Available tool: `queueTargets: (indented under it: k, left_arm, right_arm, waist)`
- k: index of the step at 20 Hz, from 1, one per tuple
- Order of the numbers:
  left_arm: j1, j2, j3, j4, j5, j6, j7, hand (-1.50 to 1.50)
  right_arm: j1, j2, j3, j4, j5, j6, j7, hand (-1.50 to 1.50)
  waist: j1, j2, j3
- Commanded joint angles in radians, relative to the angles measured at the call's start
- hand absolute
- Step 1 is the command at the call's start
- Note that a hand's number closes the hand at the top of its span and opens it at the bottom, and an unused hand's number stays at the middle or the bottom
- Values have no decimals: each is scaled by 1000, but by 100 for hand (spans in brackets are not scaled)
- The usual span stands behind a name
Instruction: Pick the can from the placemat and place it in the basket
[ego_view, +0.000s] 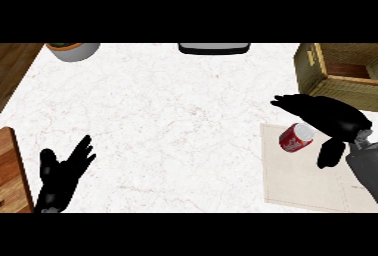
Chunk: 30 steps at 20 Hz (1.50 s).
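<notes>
the basket (336, 75) is running off the right edge, the pot (71, 50) and a dark object (212, 48) are getting cut by the top, and the right hand (328, 117) is covering part of the placemat (303, 175).

Even, bright light falls on the white counter (170, 125); no cast shadows or glare show, and the black hands read as flat silhouettes.

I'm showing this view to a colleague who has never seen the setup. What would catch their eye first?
Probably the red can, standing upright on the pale placemat at the right, with the right hand arched open over it. Next, the woven basket in the top right corner, and the left hand resting open at the lower left.
</notes>
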<state>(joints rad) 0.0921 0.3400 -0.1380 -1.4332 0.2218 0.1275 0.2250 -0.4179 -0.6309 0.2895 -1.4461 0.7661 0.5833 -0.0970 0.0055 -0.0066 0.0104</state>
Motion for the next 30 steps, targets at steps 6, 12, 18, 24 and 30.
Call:
queueTargets:
  k: [6, 12, 18, 24, 30]
  left_arm:
    - [25, -22, 0, 55, -18, -22, 27, 0]
    - [66, -58, -13, 22, -61, -6, -9, 0]
    - [24, -57, 19, 51, -70, -7, 26, 0]
    - [62, -29, 30, -29, -48, -59, 72, 0]
    - [50, -59, 46, 18, -59, -58, 33, 0]
  right_arm:
    - [-55, 37, 29, 166, 122, -32, -35, -150]
    - [6, 86, 43, 154, 168, -63, -51, -150]
    - [20, 72, 6, 168, 188, -84, -100, -150]
    - [-28, 97, 26, 217, 249, -125, -148, 150]
    - [-1, 70, 38, 289, 341, -290, -250, 150]
  waist:
    - [6, 10, -10]
    - [2, 8, -10]
    - [-3, 8, -10]
    - [5, 7, -10]
    - [2, 8, -10]
